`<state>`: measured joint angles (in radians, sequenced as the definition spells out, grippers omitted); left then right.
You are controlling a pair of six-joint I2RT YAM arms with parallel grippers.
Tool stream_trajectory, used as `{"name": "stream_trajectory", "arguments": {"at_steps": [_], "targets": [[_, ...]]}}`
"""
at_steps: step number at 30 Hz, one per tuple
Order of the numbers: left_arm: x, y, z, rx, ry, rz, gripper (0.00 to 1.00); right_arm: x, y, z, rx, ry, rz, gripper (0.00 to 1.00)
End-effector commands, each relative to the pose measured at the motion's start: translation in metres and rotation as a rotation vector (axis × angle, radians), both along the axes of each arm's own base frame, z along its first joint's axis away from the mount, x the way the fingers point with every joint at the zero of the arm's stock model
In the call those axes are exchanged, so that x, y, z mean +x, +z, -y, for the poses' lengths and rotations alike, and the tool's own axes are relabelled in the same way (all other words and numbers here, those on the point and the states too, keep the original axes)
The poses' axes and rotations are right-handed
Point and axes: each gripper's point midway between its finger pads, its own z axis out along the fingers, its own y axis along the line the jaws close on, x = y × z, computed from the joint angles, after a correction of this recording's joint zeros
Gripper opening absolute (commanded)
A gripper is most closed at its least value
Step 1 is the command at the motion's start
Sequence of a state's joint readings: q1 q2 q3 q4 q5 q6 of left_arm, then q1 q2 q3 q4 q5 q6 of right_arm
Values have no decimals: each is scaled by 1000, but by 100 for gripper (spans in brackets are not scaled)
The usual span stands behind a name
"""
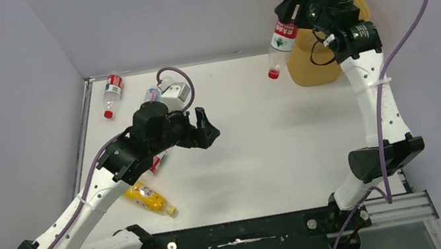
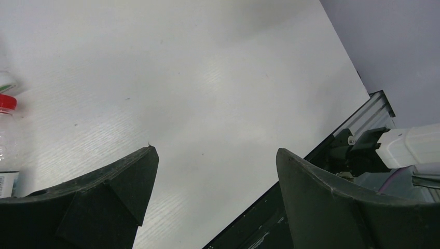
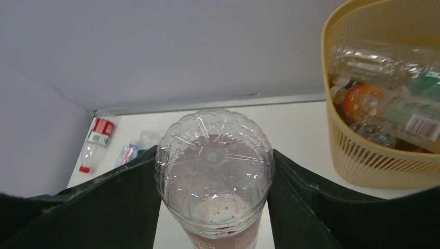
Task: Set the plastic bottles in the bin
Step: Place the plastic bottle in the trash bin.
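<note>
At least five bottles are seen lying on the table. Nearest the arm bases, a yellow bottle is laid on its side beside the left arm. Just beyond it, a half-hidden bottle with a red cap is partly covered by that arm. The left gripper is held spread wide above bare table, with nothing between its fingers. Farther back, a blue-label bottle is seen, and a red-label bottle is found near the far left corner. At the far right, another one, the held bottle, is clamped near its base by the right gripper, cap downward, just left of the bin in the top view. One bin is seen, and at least three bottles are made out inside it.
</note>
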<state>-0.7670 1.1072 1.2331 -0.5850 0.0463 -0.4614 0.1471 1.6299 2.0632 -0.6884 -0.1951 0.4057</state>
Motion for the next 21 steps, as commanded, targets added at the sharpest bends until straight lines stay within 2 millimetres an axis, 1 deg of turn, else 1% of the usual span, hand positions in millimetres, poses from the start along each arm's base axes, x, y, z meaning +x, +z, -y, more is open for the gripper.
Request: {"name": "stream_trajectory", "arguments": {"at_steps": [1,3,4,5,7,10,15,19,21], "targets": [[1,-2,-5,-10,-26,2,85,2,85,39,25,-136,293,48],[3,-6,-8,-9,-28,-7,85,-2,106,53,35,-180,386,48],[3,-7,-10,-9,-27,-10,85,-6,120,60,43,-203,437,48],[4,-9,-11,-7,-27,-13,85,-7,122,67,45,-227,459,48],[7,-12,-15,-2,-18,-17,85,-12,139,80,50,-273,524,48],[10,-18,-20,11,-9,-25,85,-16,158,100,33,-349,601,48],[14,-21,-27,24,3,-30,85,-18,180,132,14,-458,707,48],[18,-25,-30,38,14,-36,85,-10,193,153,-9,-546,769,48],[21,-25,-33,45,23,-36,85,-1,195,161,-41,-582,794,48]]}}
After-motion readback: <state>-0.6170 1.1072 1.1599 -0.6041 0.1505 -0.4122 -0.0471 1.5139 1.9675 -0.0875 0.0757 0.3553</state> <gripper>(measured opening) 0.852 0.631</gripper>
